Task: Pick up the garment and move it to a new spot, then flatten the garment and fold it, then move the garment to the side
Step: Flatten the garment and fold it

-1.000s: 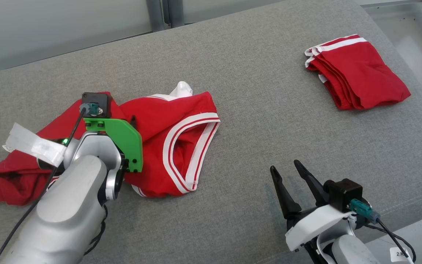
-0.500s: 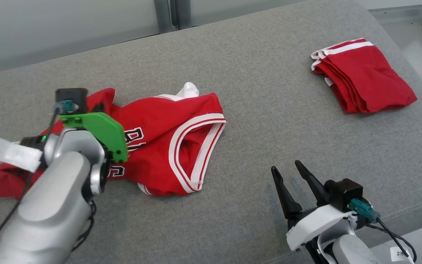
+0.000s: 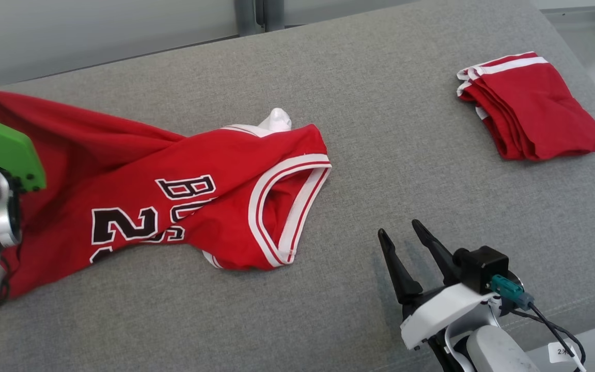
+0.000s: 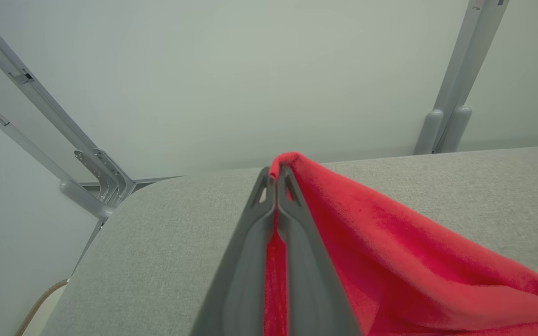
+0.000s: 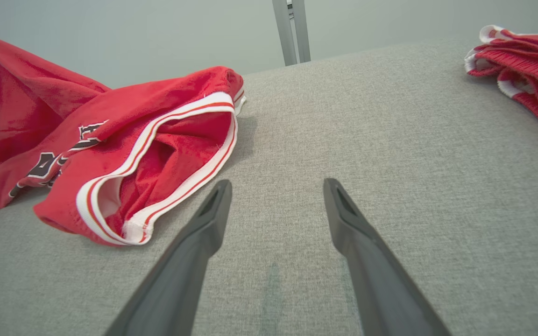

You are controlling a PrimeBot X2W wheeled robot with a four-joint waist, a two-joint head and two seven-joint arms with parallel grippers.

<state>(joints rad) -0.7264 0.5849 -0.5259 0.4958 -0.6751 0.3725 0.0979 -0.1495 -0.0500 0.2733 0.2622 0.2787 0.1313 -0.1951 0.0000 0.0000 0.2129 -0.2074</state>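
Garment: the red jersey [image 3: 173, 196] lies on the left of the grey cushion [image 3: 380, 129], with one corner held up.
Feel: I think it is soft, light and floppy. Best to hold an edge or corner.
Left gripper [image 4: 277, 175]: pinched tight on the raised corner, far left.
Right gripper [image 3: 398, 228]: fingers spread, holding nothing, near right.

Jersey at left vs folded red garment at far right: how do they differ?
Jersey is crumpled and stretched out; folded garment is a neat stack. Jersey shows black lettering and numbers; folded garment shows none. Jersey's end is pinched in the shut left gripper; folded garment lies untouched. Both red with white trim, on the grey surface.
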